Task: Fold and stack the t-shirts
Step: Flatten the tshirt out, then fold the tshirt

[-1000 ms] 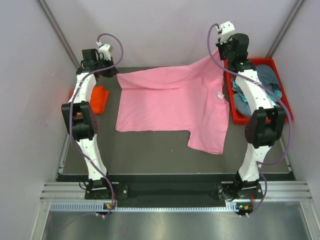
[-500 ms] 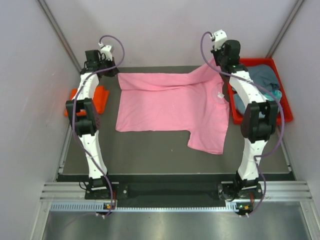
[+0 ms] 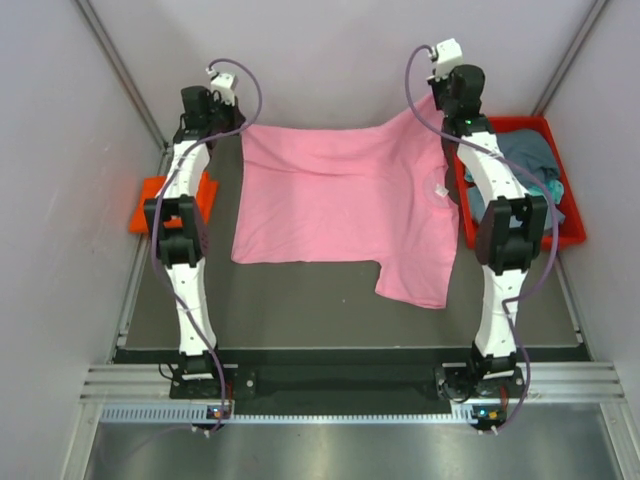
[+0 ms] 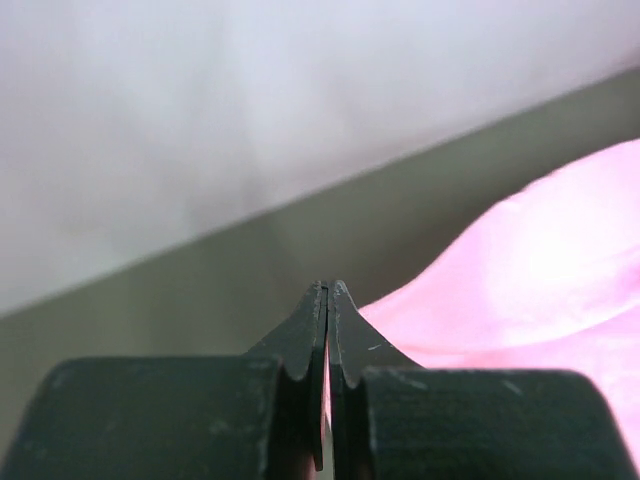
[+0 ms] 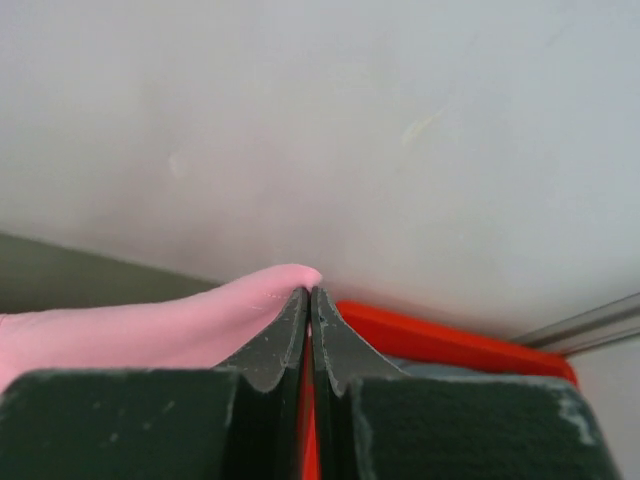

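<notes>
A light pink t-shirt point(image 3: 345, 205) lies spread on the dark table, its far edge lifted. My left gripper point(image 3: 238, 128) is shut on its far left corner; the left wrist view shows pink cloth point(image 4: 520, 290) beside the closed jaws point(image 4: 327, 290). My right gripper point(image 3: 437, 102) is shut on the far right corner; pink cloth point(image 5: 150, 325) is pinched at the jaw tips point(image 5: 308, 292). A bright orange shirt point(image 3: 165, 190) lies folded at the far left. Grey-blue and teal shirts point(image 3: 525, 165) lie in the red tray.
The red plastic tray point(image 3: 565, 205) stands at the far right beside the right arm; its rim shows in the right wrist view point(image 5: 450, 335). Pale walls close in on the far side and both sides. Dark table point(image 3: 300, 300) shows in front of the shirt.
Both grippers have moved toward the far wall, pulling the pink shirt's far edge taut and straighter. The left gripper shifted slightly right; the near part of the shirt has stayed put.
</notes>
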`<state>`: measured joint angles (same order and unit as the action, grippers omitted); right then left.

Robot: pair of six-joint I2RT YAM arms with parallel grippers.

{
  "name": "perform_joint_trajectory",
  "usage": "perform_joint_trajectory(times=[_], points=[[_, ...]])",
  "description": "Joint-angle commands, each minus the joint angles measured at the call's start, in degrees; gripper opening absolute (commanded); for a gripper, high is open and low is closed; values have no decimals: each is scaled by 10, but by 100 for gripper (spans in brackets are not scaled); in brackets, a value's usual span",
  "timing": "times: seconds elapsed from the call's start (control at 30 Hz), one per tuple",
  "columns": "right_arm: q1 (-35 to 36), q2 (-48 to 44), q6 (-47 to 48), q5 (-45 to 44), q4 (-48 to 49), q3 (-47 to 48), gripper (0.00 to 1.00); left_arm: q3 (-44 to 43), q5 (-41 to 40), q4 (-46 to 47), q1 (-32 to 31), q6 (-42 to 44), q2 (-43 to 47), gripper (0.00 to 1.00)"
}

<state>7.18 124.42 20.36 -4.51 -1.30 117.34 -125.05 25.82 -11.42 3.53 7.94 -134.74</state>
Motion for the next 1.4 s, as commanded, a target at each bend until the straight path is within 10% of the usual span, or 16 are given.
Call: perform_joint_trajectory(times=[0.0,0.83,1.37], points=[[-10,-1,-9,-7,61,54,0,-45,-23,80,-17,16,7,0],[-19,15,-8,2,44,75,0,-51,-59,87,-5,19,-2,0],[-29,-99,-20,35,-5,-79,0,71,13,40,9,10,90,0]])
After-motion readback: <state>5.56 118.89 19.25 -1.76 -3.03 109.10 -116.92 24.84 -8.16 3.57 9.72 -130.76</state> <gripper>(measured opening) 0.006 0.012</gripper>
